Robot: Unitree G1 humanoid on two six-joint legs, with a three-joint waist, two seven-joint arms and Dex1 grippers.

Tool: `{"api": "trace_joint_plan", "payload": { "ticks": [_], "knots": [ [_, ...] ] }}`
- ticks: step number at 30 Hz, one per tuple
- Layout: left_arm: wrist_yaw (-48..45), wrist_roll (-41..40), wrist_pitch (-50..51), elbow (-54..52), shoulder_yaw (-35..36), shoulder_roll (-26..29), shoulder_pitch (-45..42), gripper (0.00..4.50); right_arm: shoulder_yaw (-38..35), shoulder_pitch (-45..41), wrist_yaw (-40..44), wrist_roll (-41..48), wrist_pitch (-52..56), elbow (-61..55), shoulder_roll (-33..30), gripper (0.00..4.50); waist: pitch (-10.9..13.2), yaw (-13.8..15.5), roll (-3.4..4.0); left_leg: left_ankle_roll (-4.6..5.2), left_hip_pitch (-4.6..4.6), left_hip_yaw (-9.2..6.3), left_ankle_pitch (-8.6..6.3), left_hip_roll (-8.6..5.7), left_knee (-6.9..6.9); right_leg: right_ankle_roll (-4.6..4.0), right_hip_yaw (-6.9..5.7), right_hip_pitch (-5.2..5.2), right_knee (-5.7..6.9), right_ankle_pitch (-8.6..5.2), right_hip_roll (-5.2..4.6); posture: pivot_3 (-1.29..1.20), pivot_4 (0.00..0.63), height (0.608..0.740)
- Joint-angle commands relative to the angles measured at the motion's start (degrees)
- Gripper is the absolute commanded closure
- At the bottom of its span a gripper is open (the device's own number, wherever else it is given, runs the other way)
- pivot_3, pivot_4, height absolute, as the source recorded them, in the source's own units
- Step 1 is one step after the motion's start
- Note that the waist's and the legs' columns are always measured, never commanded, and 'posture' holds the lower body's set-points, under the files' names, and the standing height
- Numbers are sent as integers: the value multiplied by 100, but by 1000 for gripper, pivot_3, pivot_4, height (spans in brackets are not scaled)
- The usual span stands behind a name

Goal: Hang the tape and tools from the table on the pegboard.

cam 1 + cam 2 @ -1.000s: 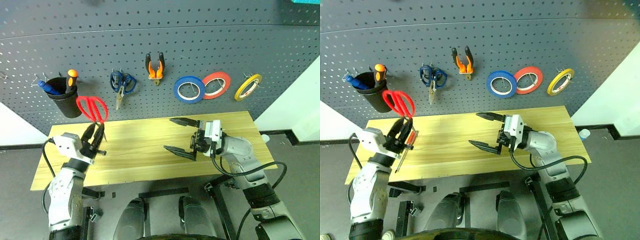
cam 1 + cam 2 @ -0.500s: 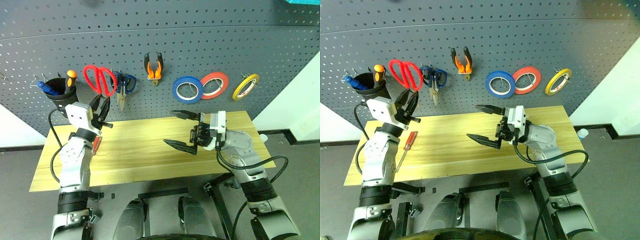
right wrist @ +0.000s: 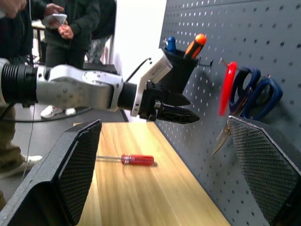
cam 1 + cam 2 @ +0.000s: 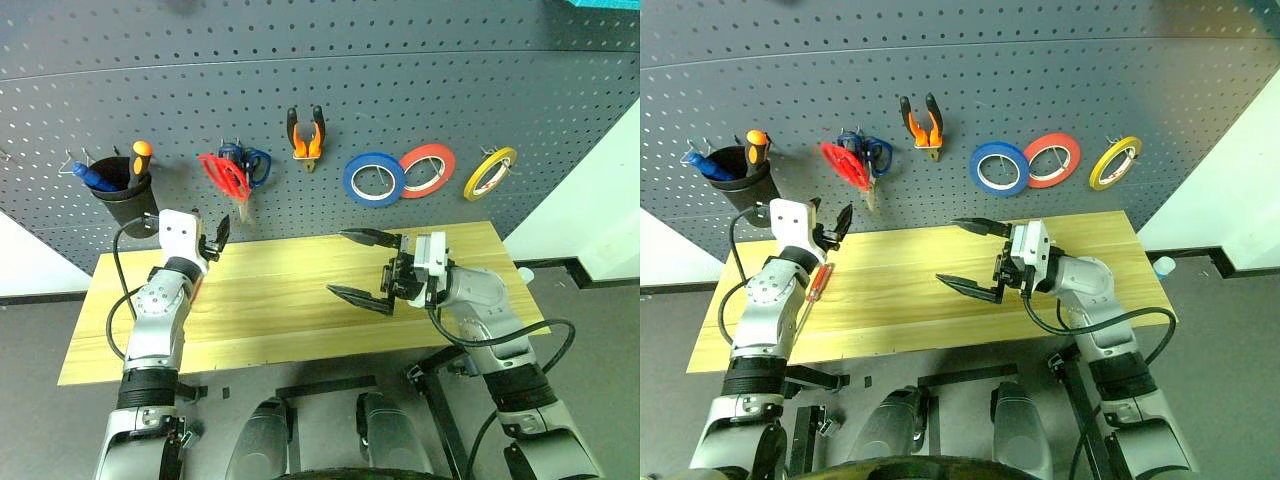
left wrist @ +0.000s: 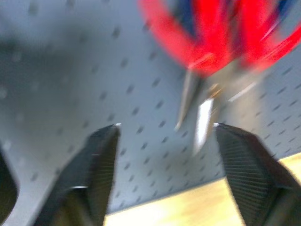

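While the red-handled scissors (image 4: pixel 225 176) hang blurred on the dark grey perforated pegboard (image 4: pixel 400 90), overlapping the blue-handled scissors (image 4: pixel 250 165), the left pincer (image 4: pixel 216 238) sits just below them with its two black fingers spread and nothing between them. Below that pincer, the slim red-handled screwdriver (image 4: pixel 812 288) lies flat on the light wooden bench (image 4: pixel 280 300). Beside the left pincer, on the side away from the scissors, a black cup (image 4: pixel 125 200) hangs holding an orange-capped tool (image 4: pixel 143 155). The right pincer (image 4: pixel 360 268) hovers over the bench, jaws wide apart and empty. Above it on the board hang the orange-and-black pliers (image 4: pixel 307 133), a blue tape roll (image 4: pixel 375 178), a red-orange roll (image 4: pixel 428 170) and the thin yellow tape ring (image 4: pixel 490 172).
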Motion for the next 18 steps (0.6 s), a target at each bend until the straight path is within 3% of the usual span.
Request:
{"api": "trace_joint_plan", "payload": {
  "ticks": [1,5,10,18],
  "knots": [
    [262,-153,1359,179,279,187,-68,1137,100,94,70,-367,-378,10,-128,0,-1,-10,0,0,1,0,0,0,0,1,0,0,1,0,0,-61,95,740],
    [210,-419,2581,643,486,410,-192,1137,200,208,80,-695,-739,262,-179,0,-5,-115,-4,0,6,-1,0,0,1,20,-1,2,8,-12,1,-56,96,740],
    [73,56,3284,2187,-15,929,-747,13,250,417,38,-940,-1066,583,-189,0,-17,-115,-16,-1,10,-4,0,0,6,16,-3,6,15,-9,1,-53,97,740],
    [-288,443,2504,4549,-348,1323,-1813,13,149,709,-145,-1106,-1315,725,-303,0,-34,-134,-34,-2,15,-4,1,0,10,21,-2,11,17,-10,2,-79,98,740]
  ]
}}
